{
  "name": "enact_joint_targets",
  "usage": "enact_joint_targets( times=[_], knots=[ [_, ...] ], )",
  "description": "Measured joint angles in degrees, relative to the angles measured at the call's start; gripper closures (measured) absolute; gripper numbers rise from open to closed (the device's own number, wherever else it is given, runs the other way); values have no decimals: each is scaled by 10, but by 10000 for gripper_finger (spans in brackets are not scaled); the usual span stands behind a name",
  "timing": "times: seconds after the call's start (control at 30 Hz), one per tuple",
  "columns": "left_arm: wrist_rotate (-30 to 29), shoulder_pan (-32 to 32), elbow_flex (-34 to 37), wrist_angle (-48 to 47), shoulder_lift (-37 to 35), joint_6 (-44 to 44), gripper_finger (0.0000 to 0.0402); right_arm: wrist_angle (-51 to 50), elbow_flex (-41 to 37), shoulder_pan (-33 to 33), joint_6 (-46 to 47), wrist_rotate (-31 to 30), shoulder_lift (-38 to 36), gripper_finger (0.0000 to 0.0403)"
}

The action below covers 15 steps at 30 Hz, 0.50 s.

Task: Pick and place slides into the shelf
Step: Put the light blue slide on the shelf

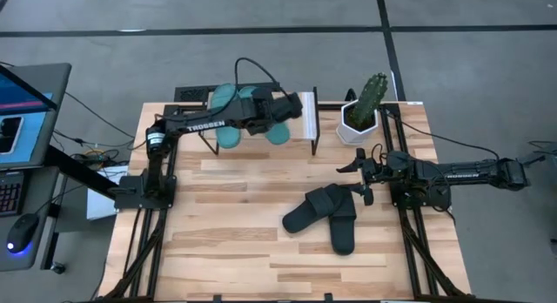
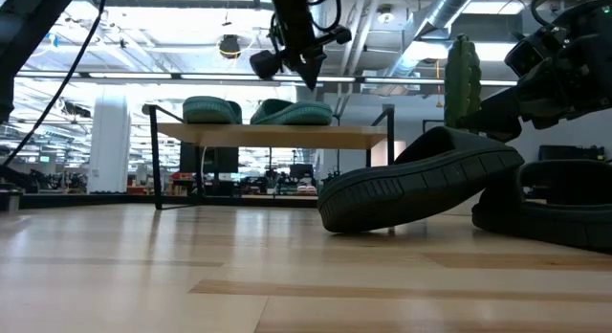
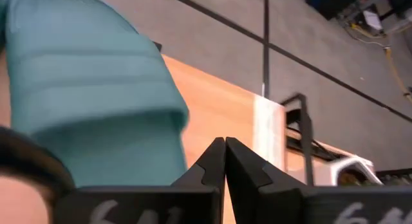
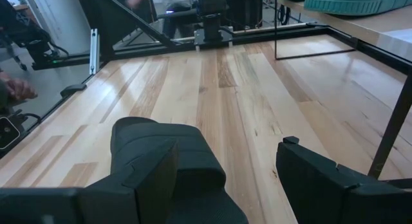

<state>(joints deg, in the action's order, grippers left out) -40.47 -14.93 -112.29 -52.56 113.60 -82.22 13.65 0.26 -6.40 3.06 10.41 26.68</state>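
Observation:
Two teal slides (image 1: 228,98) (image 1: 277,131) rest sole-down on the shelf (image 1: 309,120) at the table's far edge; the low view shows them side by side (image 2: 212,110) (image 2: 292,113) on its wood board (image 2: 277,135). My left gripper (image 1: 294,105) (image 2: 308,70) (image 3: 224,147) hovers shut above that board, beside a teal slide (image 3: 84,89). Two black slides (image 1: 315,207) (image 1: 342,231) lie right of the table's middle, one (image 2: 421,185) leaning on the other (image 2: 555,213). My right gripper (image 1: 355,177) (image 4: 228,150) is open just right of them, a black slide (image 4: 161,137) ahead of one finger.
A cactus in a white pot (image 1: 361,111) (image 2: 462,75) stands at the far right, next to the shelf and close behind my right arm. Bare wood tabletop (image 1: 226,225) stretches across the near and left parts. A monitor and keyboard (image 1: 17,111) sit off the table's left.

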Motion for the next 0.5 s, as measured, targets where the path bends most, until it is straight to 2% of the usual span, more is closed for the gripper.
enact_joint_targets(
  times=[0.17,0.5],
  knots=[
    [56,-25,1,7,13,10,401,0,0,0,0,0,0,154],
    [138,-23,-1,105,56,25,401,-1,0,0,0,0,0,154]
  ],
)
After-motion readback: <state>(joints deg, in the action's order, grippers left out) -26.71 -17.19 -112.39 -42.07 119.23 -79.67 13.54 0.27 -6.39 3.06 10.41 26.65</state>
